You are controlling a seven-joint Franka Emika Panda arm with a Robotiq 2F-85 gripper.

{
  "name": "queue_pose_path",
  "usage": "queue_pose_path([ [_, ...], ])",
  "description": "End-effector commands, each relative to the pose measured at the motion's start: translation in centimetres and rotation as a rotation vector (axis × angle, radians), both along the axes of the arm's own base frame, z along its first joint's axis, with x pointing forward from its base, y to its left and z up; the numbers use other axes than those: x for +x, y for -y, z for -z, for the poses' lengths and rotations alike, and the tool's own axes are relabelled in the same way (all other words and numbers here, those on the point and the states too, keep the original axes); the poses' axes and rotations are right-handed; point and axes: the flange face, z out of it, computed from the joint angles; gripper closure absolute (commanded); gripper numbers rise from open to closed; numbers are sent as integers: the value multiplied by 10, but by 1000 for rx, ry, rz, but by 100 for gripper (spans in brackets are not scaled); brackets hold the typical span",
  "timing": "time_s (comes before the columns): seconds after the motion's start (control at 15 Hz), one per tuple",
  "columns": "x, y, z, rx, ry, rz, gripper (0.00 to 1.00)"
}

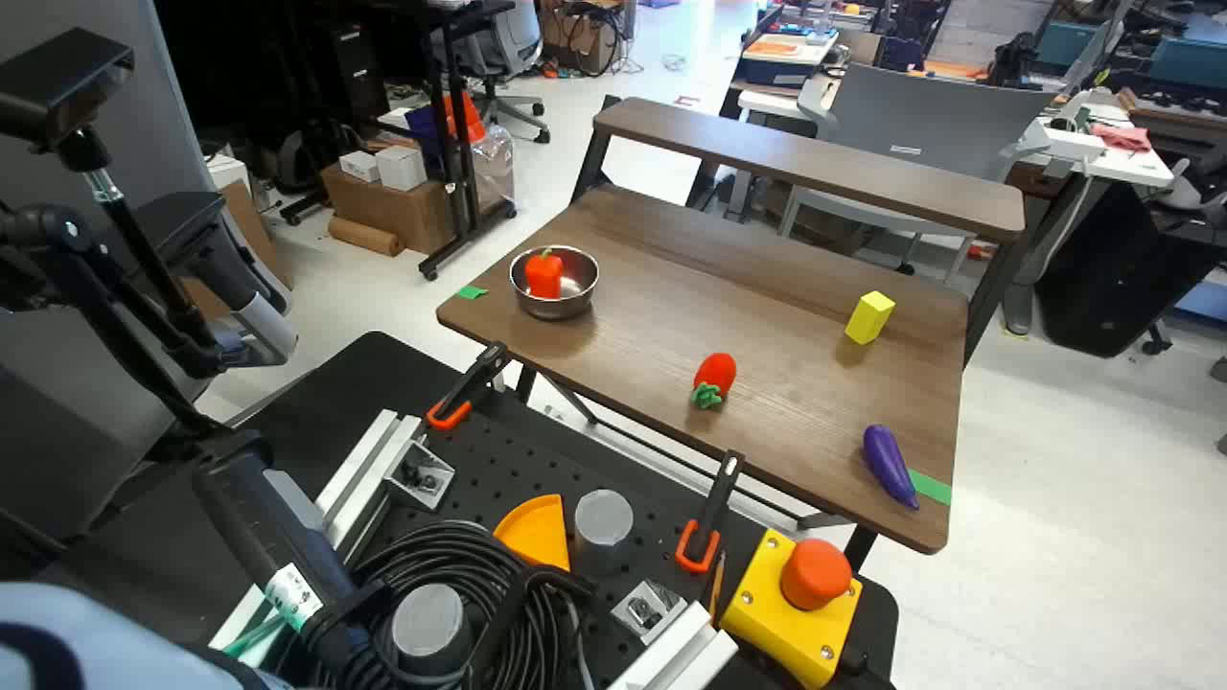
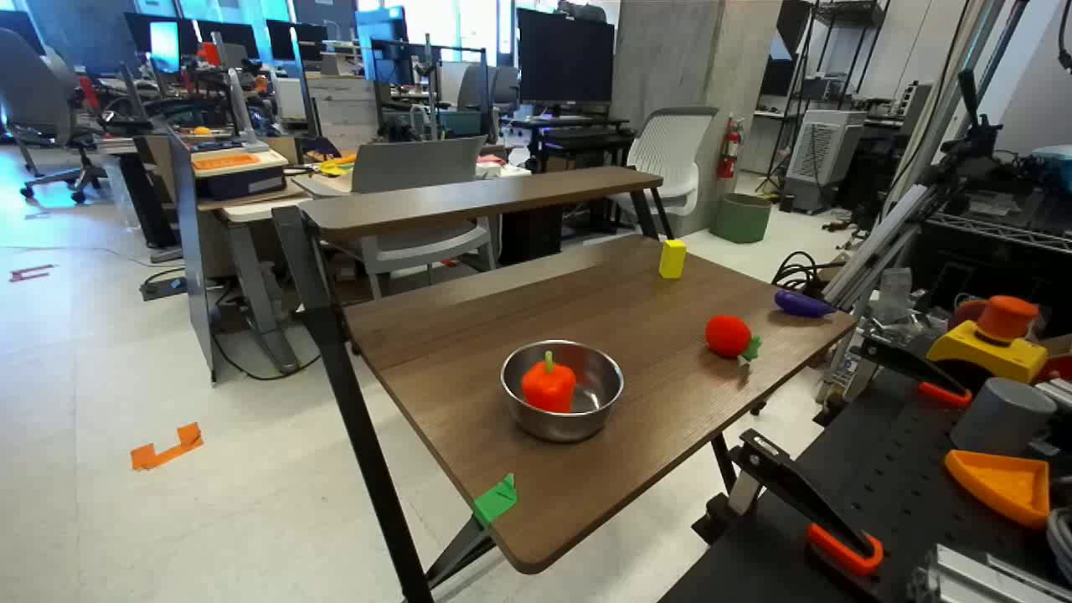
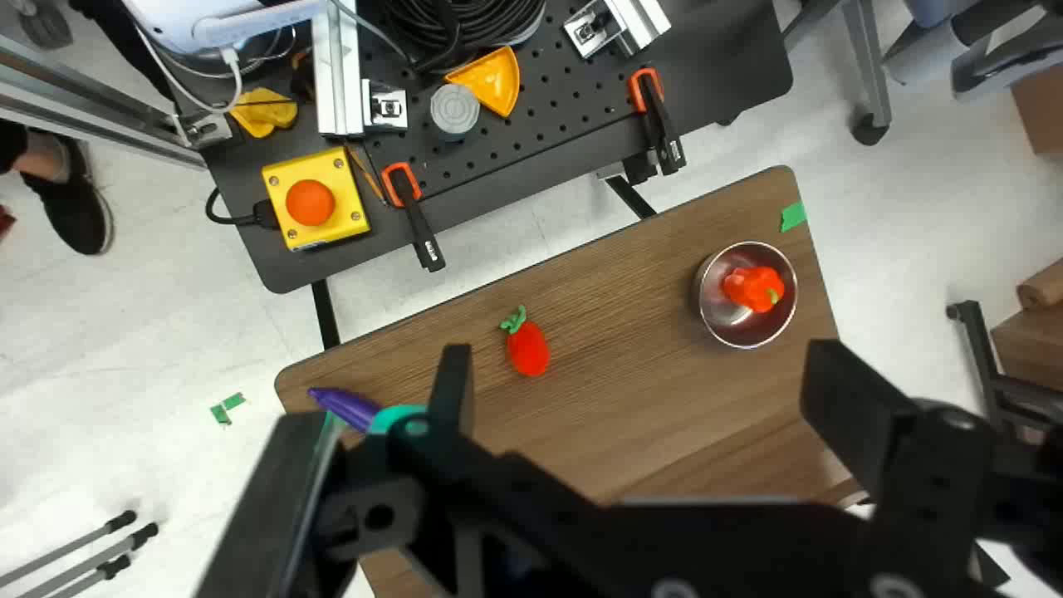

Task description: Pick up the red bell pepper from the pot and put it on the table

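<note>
Red pepper (image 2: 548, 388) in silver pot (image 2: 593, 389), stem up.

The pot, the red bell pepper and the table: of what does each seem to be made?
Pot: metal, probably steel, shiny; silver walls with bright reflections.
Red bell pepper: perhaps plastic or foam, smooth; strong plain colour, though fine surface detail is lost.
Table: wood or laminate, low sheen; brown with fine grain lines.

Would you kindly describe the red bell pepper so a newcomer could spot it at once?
Near one end of the brown wooden table stands a shiny silver pot. The red bell pepper sits inside, orange-red with a green stem. Being in the pot sets it apart from the leafy-topped red toy out on the table.
</note>
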Motion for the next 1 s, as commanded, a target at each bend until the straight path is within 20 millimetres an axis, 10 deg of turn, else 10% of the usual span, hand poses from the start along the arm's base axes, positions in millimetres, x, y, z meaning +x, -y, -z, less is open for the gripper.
queue_pose_path([
  [0.0, 0, 0, -1, 0, 0, 0, 0],
  [0.6, 0, 0, -1, 0, 0, 0, 0],
  [0.93, 38, -46, 3, -89, -23, -80, 0],
])
